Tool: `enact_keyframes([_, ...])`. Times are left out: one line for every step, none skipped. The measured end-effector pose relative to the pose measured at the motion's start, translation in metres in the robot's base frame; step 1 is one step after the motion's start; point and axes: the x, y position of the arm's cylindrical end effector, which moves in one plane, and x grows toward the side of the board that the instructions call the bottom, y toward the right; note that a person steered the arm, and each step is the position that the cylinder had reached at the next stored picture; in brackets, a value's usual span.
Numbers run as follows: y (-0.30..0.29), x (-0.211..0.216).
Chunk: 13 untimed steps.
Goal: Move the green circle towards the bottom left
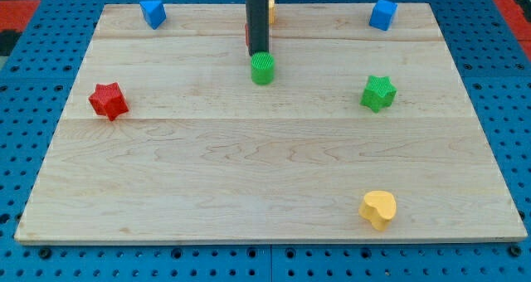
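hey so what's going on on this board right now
A robot arm's dark rod is working a wooden board of small blocks. My tip sits at the upper edge of the green circle, near the view's top centre; whether they touch is unclear. The circle is far from the bottom left. A red star, green star, yellow heart and two blue blocks lie elsewhere.

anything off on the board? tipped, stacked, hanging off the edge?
Nothing stands out. All visible blocks sit flat on the wooden board, none over an edge. My tip is just above the green circle in the view. The rod partly hides a red block and a yellow block behind it.
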Motion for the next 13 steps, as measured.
enact_keyframes([0.000, 0.050])
enact_keyframes([0.000, 0.079])
enact_keyframes([0.000, 0.097])
enact_keyframes([0.000, 0.113])
enact_keyframes([0.003, 0.116])
enact_keyframes([0.008, 0.119])
enact_keyframes([0.029, 0.099])
enact_keyframes([0.079, 0.074])
enact_keyframes([0.072, 0.111])
enact_keyframes([0.054, 0.153])
enact_keyframes([0.014, 0.164])
enact_keyframes([-0.039, 0.167])
enact_keyframes([-0.048, 0.167])
